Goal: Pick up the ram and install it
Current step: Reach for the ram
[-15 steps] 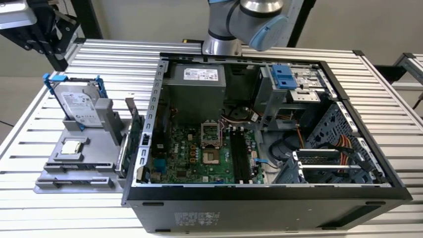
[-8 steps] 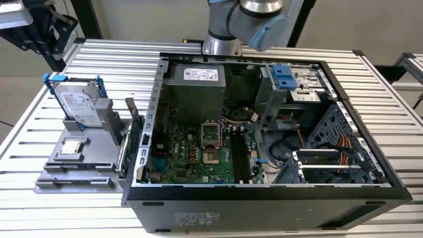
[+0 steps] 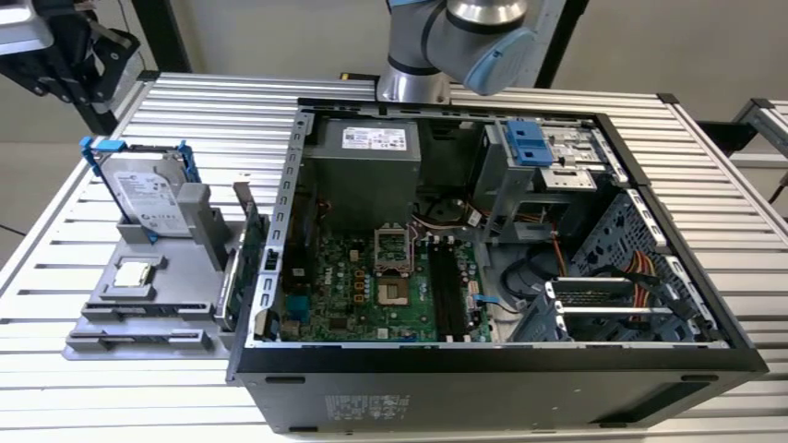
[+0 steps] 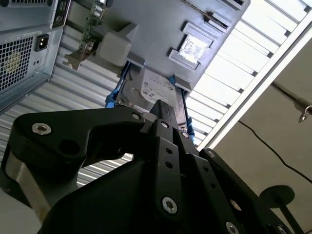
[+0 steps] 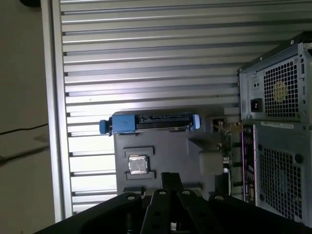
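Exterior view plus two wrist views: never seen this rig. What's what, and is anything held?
The grey-and-blue jointed robot arm stands at the far side of the open black computer case on a ribbed aluminium table. The exterior view comes from a camera off the arm. Both wrist views come from cameras riding near the arm's end, looking past its black gripper at the table. On the exterior view's left of the case sits a grey plastic parts holder. It carries a silver hard drive in a blue frame standing on edge, a small square silver processor chip lying flat, and a green circuit card upright at the edge nearest the case. The gripper hangs above that holder; I see nothing in it.
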Action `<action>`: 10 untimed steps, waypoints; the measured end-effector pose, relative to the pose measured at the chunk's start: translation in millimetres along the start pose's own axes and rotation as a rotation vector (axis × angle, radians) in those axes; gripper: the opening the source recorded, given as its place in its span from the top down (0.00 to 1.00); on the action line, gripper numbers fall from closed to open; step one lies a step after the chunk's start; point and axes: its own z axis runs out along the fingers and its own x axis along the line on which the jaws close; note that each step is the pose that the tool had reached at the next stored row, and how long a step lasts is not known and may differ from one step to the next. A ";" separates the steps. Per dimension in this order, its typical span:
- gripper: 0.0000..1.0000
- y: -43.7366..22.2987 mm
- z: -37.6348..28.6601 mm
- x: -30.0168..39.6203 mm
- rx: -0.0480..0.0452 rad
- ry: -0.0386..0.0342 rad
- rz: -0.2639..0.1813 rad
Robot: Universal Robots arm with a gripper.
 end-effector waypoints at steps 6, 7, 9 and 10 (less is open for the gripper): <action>1.00 -3.0 -0.2 1.0 0.0000 0.0000 0.000; 1.00 -3.5 -0.2 1.2 0.0000 0.0000 0.000; 1.00 -4.2 -0.2 1.6 0.0000 0.0000 0.000; 1.00 -4.5 -0.3 1.9 0.0001 0.0001 0.000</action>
